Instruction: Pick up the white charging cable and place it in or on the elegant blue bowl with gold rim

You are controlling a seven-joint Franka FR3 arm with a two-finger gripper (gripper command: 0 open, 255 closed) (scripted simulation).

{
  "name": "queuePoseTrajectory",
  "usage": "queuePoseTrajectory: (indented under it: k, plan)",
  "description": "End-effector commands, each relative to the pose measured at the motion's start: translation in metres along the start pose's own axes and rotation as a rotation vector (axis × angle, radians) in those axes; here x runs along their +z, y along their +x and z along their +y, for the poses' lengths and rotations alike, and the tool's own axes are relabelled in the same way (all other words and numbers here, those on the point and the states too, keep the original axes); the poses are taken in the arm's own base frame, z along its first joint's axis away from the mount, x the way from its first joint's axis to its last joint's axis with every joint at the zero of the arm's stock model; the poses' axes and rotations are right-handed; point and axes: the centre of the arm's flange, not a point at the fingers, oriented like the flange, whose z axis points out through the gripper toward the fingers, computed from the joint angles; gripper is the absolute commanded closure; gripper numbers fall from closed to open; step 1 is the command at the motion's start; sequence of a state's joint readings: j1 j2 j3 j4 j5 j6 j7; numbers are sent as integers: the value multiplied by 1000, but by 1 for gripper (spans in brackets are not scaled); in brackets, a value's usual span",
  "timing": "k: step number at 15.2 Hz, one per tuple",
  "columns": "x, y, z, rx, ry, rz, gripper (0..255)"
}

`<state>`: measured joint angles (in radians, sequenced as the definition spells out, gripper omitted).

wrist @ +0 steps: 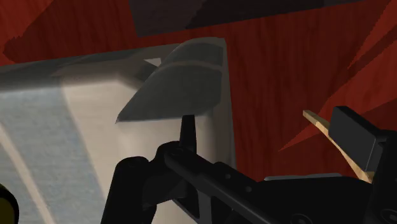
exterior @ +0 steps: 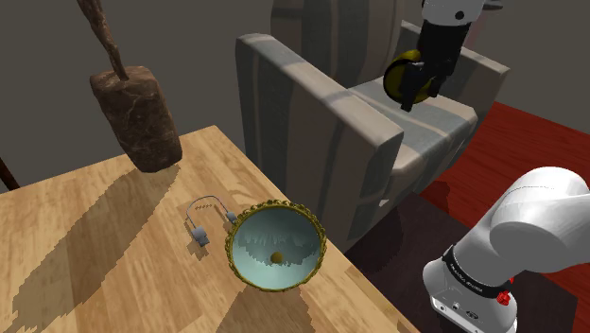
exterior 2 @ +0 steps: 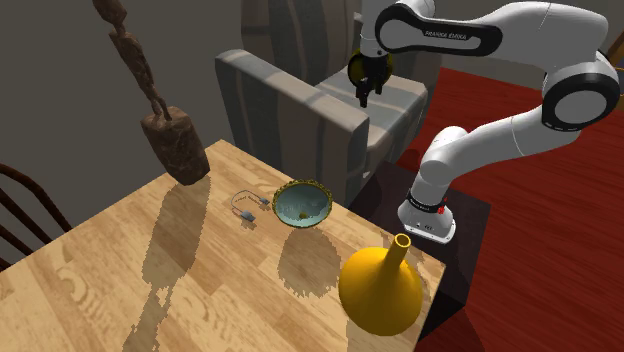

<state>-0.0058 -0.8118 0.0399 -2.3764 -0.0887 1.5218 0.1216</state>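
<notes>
The white charging cable lies in a small loop on the wooden table, just off the shoulder view's left of the bowl. The blue bowl with a gold rim stands upright near the table's edge, with a small gold knob in its bottom. The second exterior view has the cable and the bowl side by side. My gripper hangs high over the striped armchair, well away from both and off the table; it is also seen in the second exterior view. A yellow round thing sits against the hand.
A grey striped armchair stands right behind the table. A brown rough sculpture base stands at the table's far side. A yellow vase stands at the table's near corner, a wooden chair across the table from it. Red floor lies beneath the gripper.
</notes>
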Motion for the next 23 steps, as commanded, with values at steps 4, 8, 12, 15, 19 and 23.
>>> queuePoseTrajectory:
  k: [4,8,12,15,19,23]
  plan:
    - [12,12,-35,-5,7,-2,0]
    - [27,28,-82,-12,16,-4,0]
    - [42,43,-128,-19,25,-6,0]
    - [53,55,-164,-24,32,-7,0]
    - [67,70,-211,-31,42,-9,0]
    - [81,84,-259,-37,51,-11,0]
